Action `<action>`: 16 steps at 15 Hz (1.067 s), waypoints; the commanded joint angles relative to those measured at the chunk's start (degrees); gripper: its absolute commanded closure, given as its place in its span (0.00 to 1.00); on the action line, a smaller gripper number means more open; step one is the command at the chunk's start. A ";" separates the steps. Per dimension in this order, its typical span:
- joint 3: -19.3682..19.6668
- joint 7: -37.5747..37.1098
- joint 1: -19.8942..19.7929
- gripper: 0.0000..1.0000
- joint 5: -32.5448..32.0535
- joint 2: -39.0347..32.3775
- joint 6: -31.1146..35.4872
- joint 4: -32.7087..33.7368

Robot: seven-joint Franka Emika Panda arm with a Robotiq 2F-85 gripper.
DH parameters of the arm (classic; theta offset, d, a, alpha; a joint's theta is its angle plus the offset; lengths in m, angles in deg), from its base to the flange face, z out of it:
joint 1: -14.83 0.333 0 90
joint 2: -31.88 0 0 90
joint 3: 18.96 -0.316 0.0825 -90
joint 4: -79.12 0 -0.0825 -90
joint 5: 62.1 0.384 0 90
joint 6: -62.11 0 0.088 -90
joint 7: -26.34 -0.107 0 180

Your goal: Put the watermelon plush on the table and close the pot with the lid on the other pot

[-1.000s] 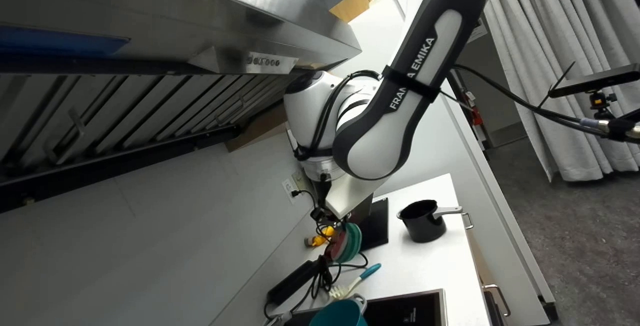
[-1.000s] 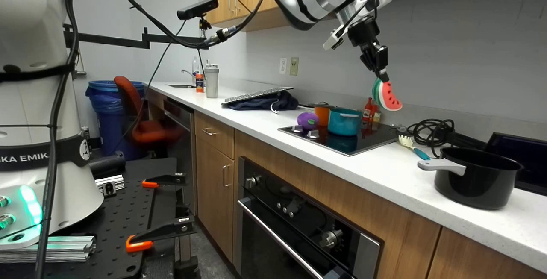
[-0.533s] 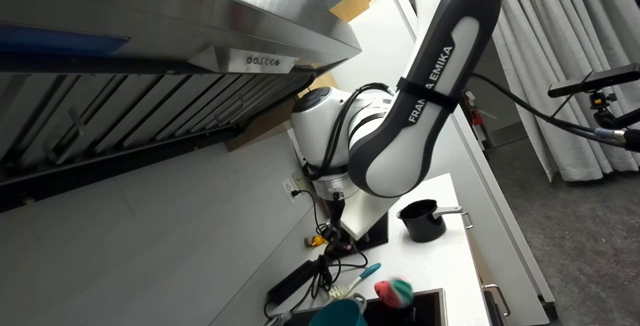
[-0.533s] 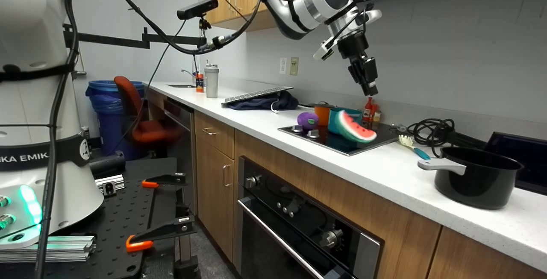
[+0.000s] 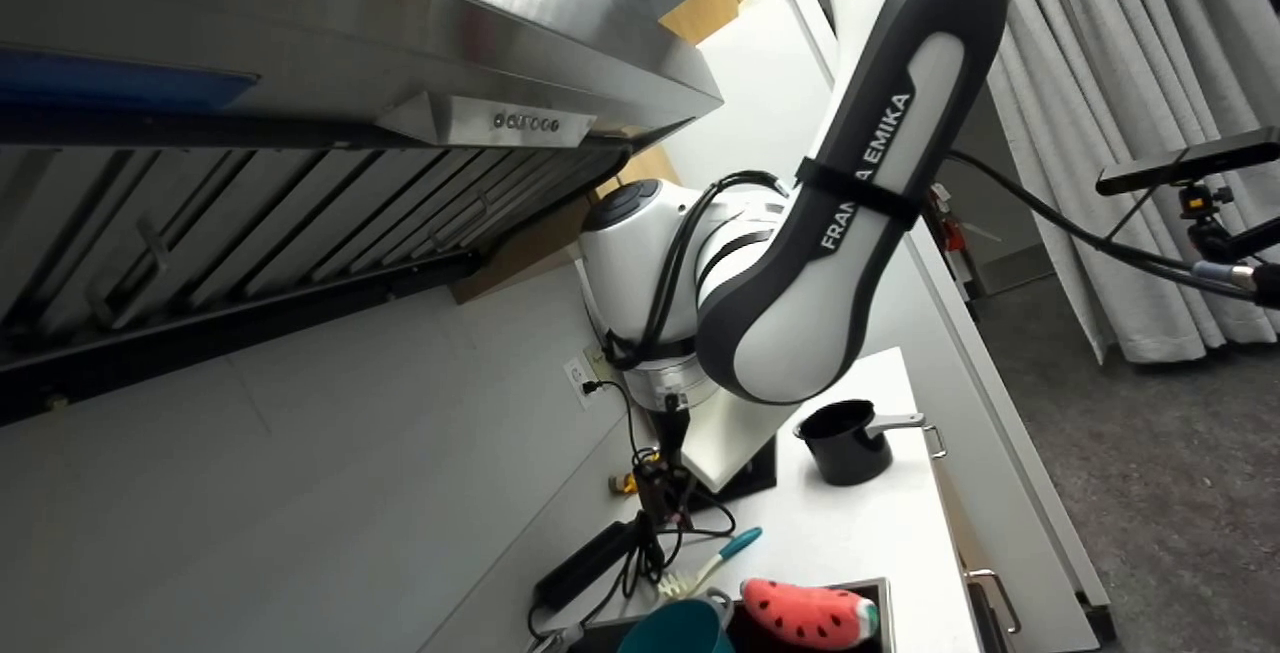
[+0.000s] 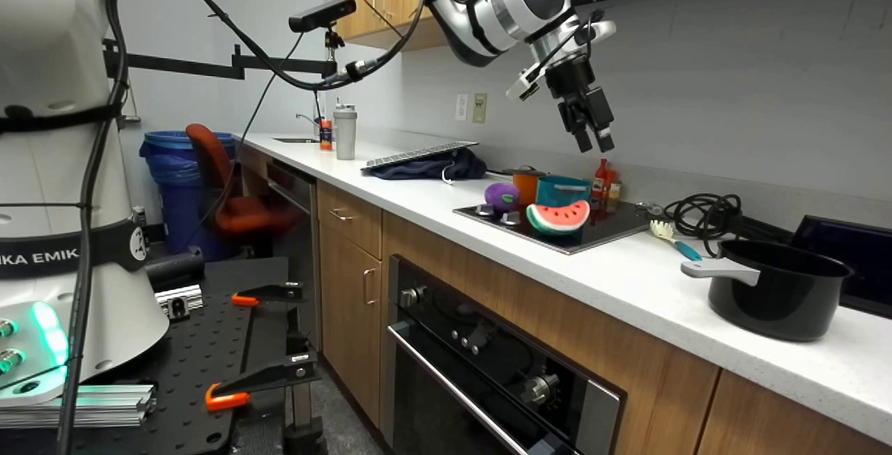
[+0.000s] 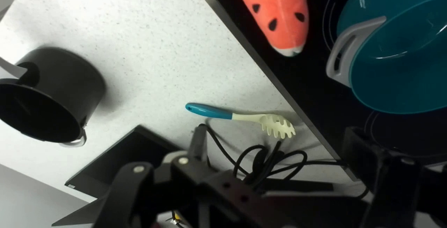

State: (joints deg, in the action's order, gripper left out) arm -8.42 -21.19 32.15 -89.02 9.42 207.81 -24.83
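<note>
Gripper [image 6: 594, 143] is released, fingers [image 7: 199, 140] spread in the wrist view. Watermelon plush [image 6: 559, 218] lies on the stove [image 6: 614, 225], gripper's 7 o'clock in an exterior view. From the plush there: teal pot [image 6: 554, 194] at 12 o'clock, apart; lid [image 6: 527, 172] at 11, on orange pot [image 6: 523, 191]; black pot [image 6: 773, 305] at 4, on white table [image 6: 627, 274].

Arm [image 5: 835, 233] is bent, gripper [image 6: 594, 142] tilted dn w/ fingers [image 7: 199, 140] wide apart
</note>
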 commanded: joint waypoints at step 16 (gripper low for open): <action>-10.81 15.93 1.30 0.00 1.70 -1.28 5.01 2.17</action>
State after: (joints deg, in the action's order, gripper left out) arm -18.54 -9.01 32.97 -88.91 9.35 211.71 -24.08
